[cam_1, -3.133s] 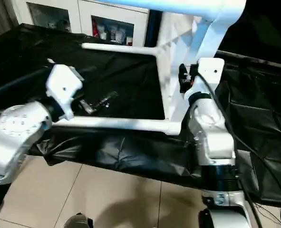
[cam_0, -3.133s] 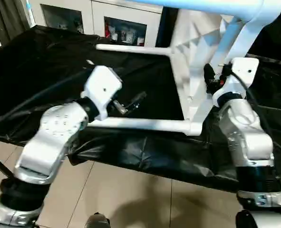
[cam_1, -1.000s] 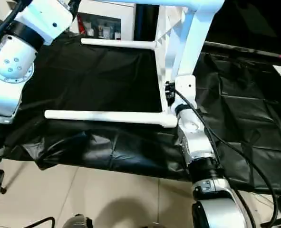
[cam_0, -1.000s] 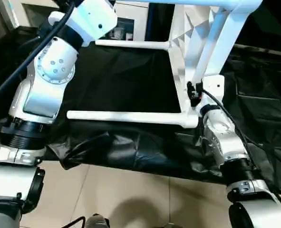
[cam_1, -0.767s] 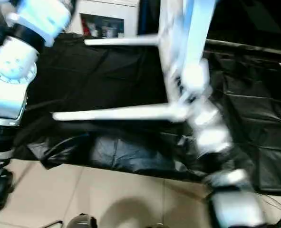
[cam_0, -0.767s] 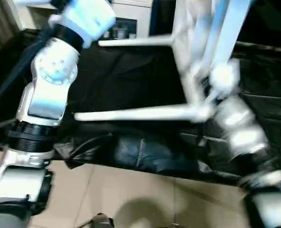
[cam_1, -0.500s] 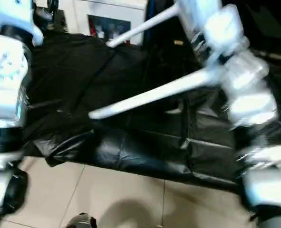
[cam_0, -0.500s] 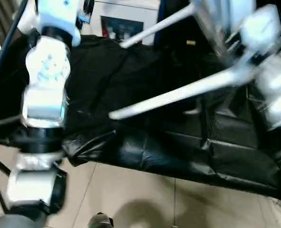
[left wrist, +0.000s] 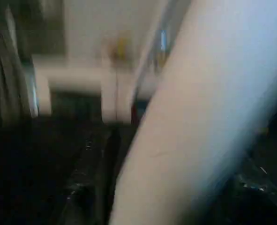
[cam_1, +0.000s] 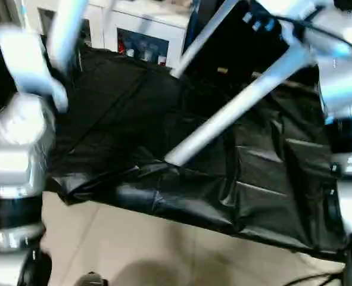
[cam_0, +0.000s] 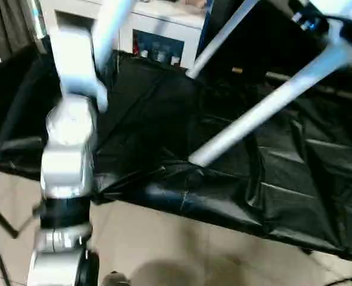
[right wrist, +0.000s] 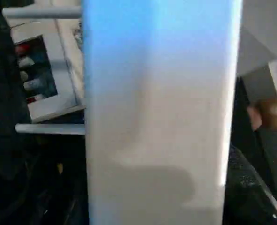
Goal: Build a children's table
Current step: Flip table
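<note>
Table lifted off the tabletop [cam_0: 295, 179], legs [cam_0: 265, 113] slanting down-left from top right. Right arm [cam_1: 342, 77] nearest its top end. We can't tell the left pincer's state; the right is nearly shut.

Two table legs [cam_0: 265, 110] slant down from the upper right over the draped work table [cam_0: 283, 179]; the nearer leg's free end hangs above the table's front edge, the farther leg [cam_0: 220, 39] runs behind it. The left arm [cam_0: 71, 137] rises at the left, before the cabinet [cam_0: 158, 44] behind the table.
</note>
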Robot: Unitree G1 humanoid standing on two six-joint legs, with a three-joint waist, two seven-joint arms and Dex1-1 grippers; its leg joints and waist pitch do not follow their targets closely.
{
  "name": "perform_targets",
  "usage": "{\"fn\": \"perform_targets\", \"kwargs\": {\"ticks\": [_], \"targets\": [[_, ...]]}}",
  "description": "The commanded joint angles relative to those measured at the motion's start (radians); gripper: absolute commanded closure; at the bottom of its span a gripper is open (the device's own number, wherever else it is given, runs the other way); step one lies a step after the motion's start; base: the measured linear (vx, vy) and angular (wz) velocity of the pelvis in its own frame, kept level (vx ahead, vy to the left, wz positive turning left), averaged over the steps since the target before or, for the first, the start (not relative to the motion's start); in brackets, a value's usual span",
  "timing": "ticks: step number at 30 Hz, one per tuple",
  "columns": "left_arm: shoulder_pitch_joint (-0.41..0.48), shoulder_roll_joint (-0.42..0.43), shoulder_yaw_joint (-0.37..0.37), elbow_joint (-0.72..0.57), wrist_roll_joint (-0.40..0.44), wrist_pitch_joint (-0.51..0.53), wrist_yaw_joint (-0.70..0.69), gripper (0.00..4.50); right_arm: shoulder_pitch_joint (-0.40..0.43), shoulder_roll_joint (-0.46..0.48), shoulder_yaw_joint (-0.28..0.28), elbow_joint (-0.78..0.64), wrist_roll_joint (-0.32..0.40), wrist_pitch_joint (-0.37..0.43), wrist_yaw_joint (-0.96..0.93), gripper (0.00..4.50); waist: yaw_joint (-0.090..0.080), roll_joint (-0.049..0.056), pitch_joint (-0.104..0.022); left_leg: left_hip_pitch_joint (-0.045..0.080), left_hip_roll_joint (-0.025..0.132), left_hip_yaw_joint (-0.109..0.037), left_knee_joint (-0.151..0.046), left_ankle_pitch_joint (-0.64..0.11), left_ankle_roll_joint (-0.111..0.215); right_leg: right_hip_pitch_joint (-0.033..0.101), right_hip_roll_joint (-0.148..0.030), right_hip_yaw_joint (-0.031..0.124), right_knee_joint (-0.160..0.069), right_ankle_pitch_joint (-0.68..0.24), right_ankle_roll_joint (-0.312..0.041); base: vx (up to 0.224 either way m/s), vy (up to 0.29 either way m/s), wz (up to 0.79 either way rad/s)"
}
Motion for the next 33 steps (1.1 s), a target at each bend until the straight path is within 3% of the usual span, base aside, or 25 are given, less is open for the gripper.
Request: {"fn": "perform_targets", "kwargs": {"ticks": [1, 4, 6, 9, 11, 14, 16, 18, 21, 24, 26, 28, 29, 30, 31, 32, 33], "targets": [[0.023, -0.029, -0.062, 0.048, -0.013, 0.029, -0.026, 2.14, 0.011, 0.005, 0.042, 0.026, 0.004, 0.000, 0.076, 2.56, -0.022, 0.030, -0.046, 0.042, 0.016, -0.026, -0.082, -0.610, -0.107, -0.009, -0.028, 0.003, -0.104, -0.423, -0.058, -0.034, 0.050, -0.09], [0.041, -0.038, -0.079, 0.081, -0.027, 0.031, -0.048, 2.25, 0.003, 0.015, 0.064, 0.032, -0.002, -0.012, 0.116, 2.56, -0.020, 0.027, -0.045, 0.049, 0.019, -0.018, -0.085, -0.596, -0.102, -0.017, -0.024, 0.007, -0.101, -0.299, -0.101, -0.011, 0.017, -0.03], [0.044, -0.037, -0.085, 0.100, -0.022, 0.024, -0.049, 2.45, 0.000, 0.020, 0.073, 0.036, -0.008, -0.017, 0.127, 2.56, -0.023, 0.027, -0.041, 0.045, 0.020, -0.021, -0.089, -0.612, -0.112, -0.014, -0.026, 0.007, -0.100, -0.308, -0.101, 0.000, 0.000, 0.00], [0.033, -0.032, -0.088, 0.145, -0.005, 0.002, -0.045, 2.63, -0.014, 0.038, 0.089, 0.052, -0.016, -0.032, 0.143, 2.56, -0.023, 0.018, -0.037, 0.055, 0.017, -0.018, -0.082, -0.658, -0.109, -0.025, -0.027, 0.007, -0.108, -0.370, -0.088, 0.000, 0.000, 0.00], [0.021, -0.028, -0.082, 0.164, -0.005, -0.004, -0.045, 2.81, -0.020, 0.044, 0.096, 0.058, -0.020, -0.040, 0.153, 2.56, -0.023, 0.018, -0.038, 0.052, 0.017, -0.019, -0.082, -0.647, -0.106, -0.021, -0.032, 0.008, -0.109, -0.388, -0.084, 0.000, 0.000, 0.00], [0.002, -0.015, -0.079, 0.217, 0.003, -0.029, -0.043, 2.86, -0.025, 0.059, 0.102, 0.058, -0.014, -0.051, 0.180, 2.56, -0.025, 0.018, -0.036, 0.055, 0.016, -0.018, -0.080, -0.659, -0.105, -0.025, -0.031, 0.007, -0.113, -0.412, -0.080, 0.000, 0.000, 0.00], [-0.002, -0.006, -0.083, 0.241, 0.001, -0.045, -0.042, 2.90, -0.024, 0.073, 0.098, 0.045, 0.003, -0.049, 0.202, 1.89, -0.028, 0.017, -0.036, 0.055, 0.017, -0.019, -0.080, -0.660, -0.104, -0.024, -0.034, 0.007, -0.115, -0.429, -0.078, 0.000, 0.000, 0.00], [-0.004, -0.004, -0.083, 0.254, -0.002, -0.057, -0.041, 2.91, -0.019, 0.081, 0.095, 0.031, 0.015, -0.053, 0.220, 1.89, -0.031, 0.015, -0.035, 0.056, 0.017, -0.019, -0.079, -0.670, -0.103, -0.026, -0.031, 0.006, -0.116, -0.433, -0.079, 0.000, 0.000, 0.00], [-0.009, 0.000, -0.083, 0.276, 0.005, -0.080, -0.039, 2.94, -0.017, 0.085, 0.096, 0.026, 0.021, -0.081, 0.236, 1.45, -0.037, 0.017, -0.033, 0.055, 0.017, -0.023, -0.081, -0.682, -0.102, -0.025, -0.033, 0.002, -0.119, -0.457, -0.077, 0.000, 0.000, 0.00], [-0.017, 0.004, -0.082, 0.291, 0.011, -0.093, -0.036, 2.96, -0.015, 0.088, 0.093, 0.026, 0.032, -0.152, 0.229, 1.23, -0.043, 0.014, -0.031, 0.060, 0.016, -0.023, -0.078, -0.709, -0.099, -0.030, -0.033, -0.004, -0.126, -0.493, -0.071, 0.000, 0.000, 0.00], [-0.025, 0.009, -0.081, 0.305, 0.013, -0.102, -0.033, 2.98, -0.010, 0.098, 0.083, 0.020, 0.046, -0.195, 0.216, 0.99, -0.048, 0.018, -0.029, 0.063, 0.016, -0.027, -0.076, -0.723, -0.094, -0.028, -0.038, -0.015, -0.135, -0.537, -0.064, 0.000, 0.000, 0.00], [-0.039, 0.021, -0.081, 0.329, 0.015, -0.120, -0.032, 2.99, 0.001, 0.120, 0.060, 0.003, 0.071, -0.248, 0.217, 0.94, -0.055, 0.031, -0.027, 0.066, 0.019, -0.034, -0.083, -0.760, -0.099, -0.023, -0.037, -0.029, -0.138, -0.529, -0.069, 0.000, 0.000, 0.00], [-0.043, 0.025, -0.080, 0.336, 0.015, -0.123, -0.033, 3.00, 0.007, 0.124, 0.058, -0.006, 0.073, -0.275, 0.210, 0.93, -0.060, 0.031, -0.028, 0.060, 0.022, -0.041, -0.092, -0.784, -0.104, -0.010, -0.033, -0.040, -0.134, -0.503, -0.072, 0.000, 0.000, 0.00], [-0.044, 0.026, -0.080, 0.338, 0.015, -0.124, -0.033, 3.00, 0.009, 0.126, 0.056, -0.008, 0.077, -0.279, 0.210, 0.93, -0.059, 0.039, -0.026, 0.055, 0.027, -0.044, -0.110, -0.821, -0.110, 0.000, -0.027, -0.047, -0.125, -0.462, -0.082, 0.000, 0.000, 0.00], [-0.051, 0.031, -0.078, 0.354, 0.015, -0.134, -0.035, 3.00, 0.026, 0.145, 0.037, -0.027, 0.116, -0.305, 0.214, 0.93, -0.055, 0.050, -0.024, 0.052, 0.035, -0.039, -0.131, -0.860, -0.110, 0.011, -0.019, -0.054, -0.108, -0.413, -0.099, -0.050, -0.006, -0.02], [-0.056, 0.034, -0.076, 0.363, 0.015, -0.140, -0.036, 3.01, 0.034, 0.155, 0.027, -0.035, 0.134, -0.330, 0.211, 0.93, -0.054, 0.047, -0.022, 0.047, 0.039, -0.029, -0.143, -0.872, -0.104, 0.016, -0.014, -0.057, -0.096, -0.389, -0.109, -0.050, -0.006, -0.02], [-0.062, 0.038, -0.077, 0.379, 0.018, -0.148, -0.038, 3.01, 0.053, 0.181, 0.000, -0.051, 0.182, -0.363, 0.204, 0.93, -0.045, 0.052, -0.018, 0.034, 0.044, -0.007, -0.171, -0.892, -0.102, 0.026, -0.003, -0.063, -0.063, -0.366, -0.124, -0.054, -0.035, 0.08]]}}
